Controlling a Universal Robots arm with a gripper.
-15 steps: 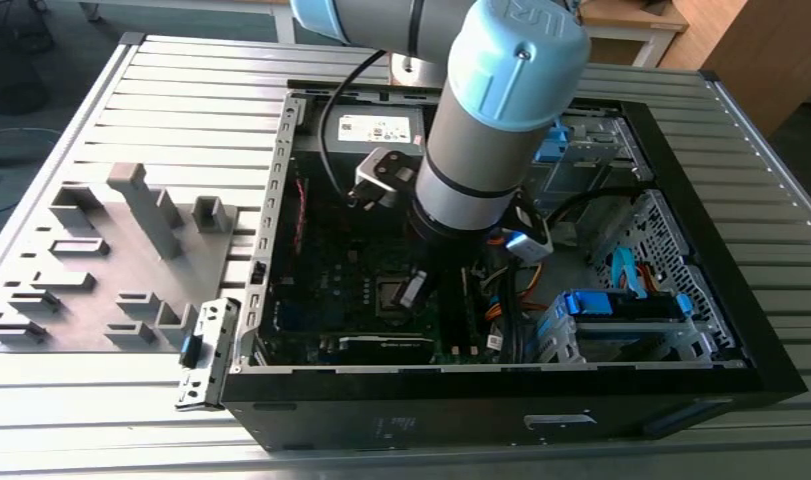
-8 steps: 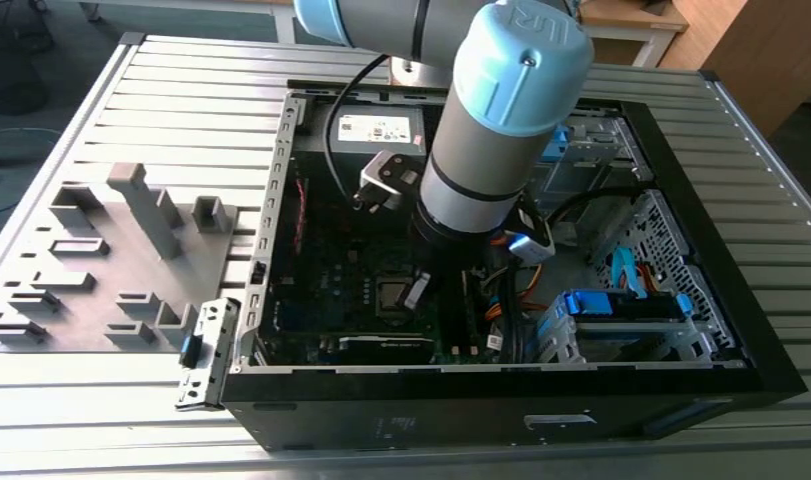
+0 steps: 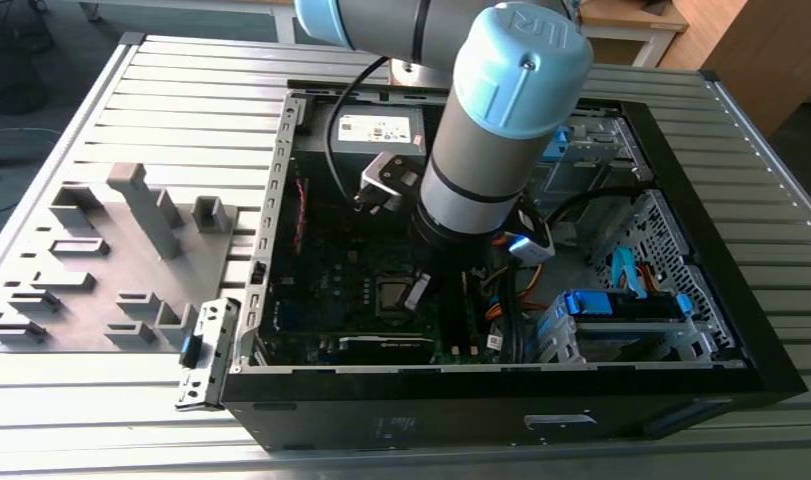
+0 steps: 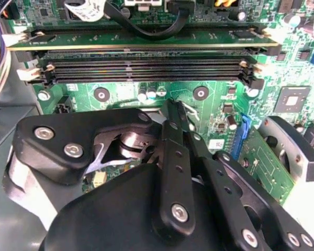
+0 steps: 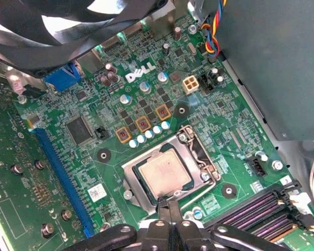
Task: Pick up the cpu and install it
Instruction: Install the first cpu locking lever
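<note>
I have the arm [image 3: 492,130] reaching down into the open case [image 3: 512,390], which lies on a slatted table [image 3: 178,80]. In the exterior view the cpu [image 3: 394,294] sits in its socket on the board [image 3: 332,270], just below the arm's wrist. A grey fixture block [image 3: 112,250] stands on the table at the exterior view's left, well apart from the case.

In the first wrist view the cpu [image 5: 165,174] lies flat and square inside the socket frame [image 5: 196,151], its silver top facing up. My gripper [image 5: 170,206] is drawn narrow, fingertips [image 5: 163,209] pressed close together with no gap that I can see between them. They sit right at the cpu's near edge, over the rim of the socket; whether they touch it I cannot tell. Nothing is held between them.

In the second wrist view the gripper [image 4: 172,112] points at the green board [image 4: 120,89] just before the memory slots [image 4: 146,70]; its black linkage hides the socket. A black cable [image 4: 146,29] loops across beyond the slots.
</note>
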